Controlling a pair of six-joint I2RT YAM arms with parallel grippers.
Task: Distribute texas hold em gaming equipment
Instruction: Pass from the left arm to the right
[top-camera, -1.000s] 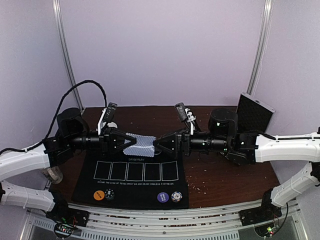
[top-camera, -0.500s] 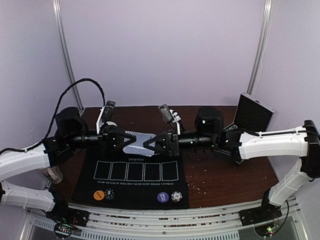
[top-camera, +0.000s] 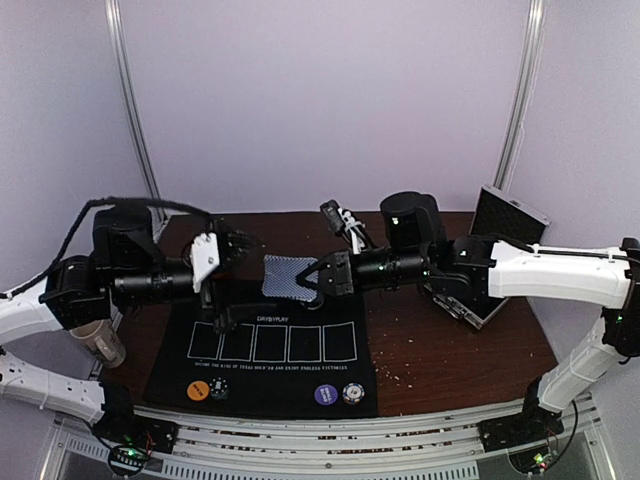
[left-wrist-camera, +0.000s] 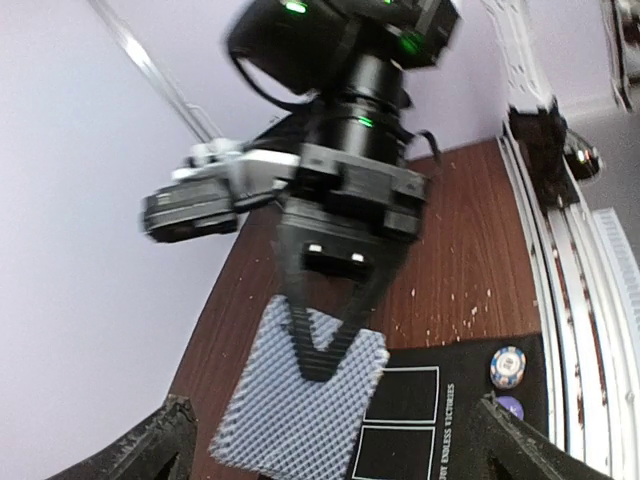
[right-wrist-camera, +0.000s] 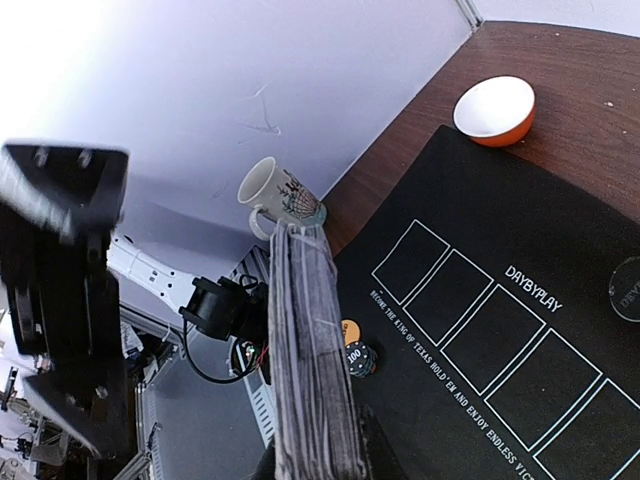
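The deck of cards (top-camera: 285, 276) is held in the air above the far edge of the black mat (top-camera: 270, 380), patterned backs turned up. It is pinched at its right end by the right gripper (top-camera: 312, 283), whose fingers are drawn in narrow on the stack; seen edge-on, the whole pack is clamped there. The long axis is laid left to right, and the free end is pointed at the left gripper (top-camera: 236, 280), which is spread wide and touches nothing. So the deck is carried by the right arm alone, with the left just beside the loose end. A top card, it is judged, would best be drawn off leftward and set into the outlined boxes (top-camera: 270, 343) below. The chips (top-camera: 325, 394) are parked along the mat's near edge.
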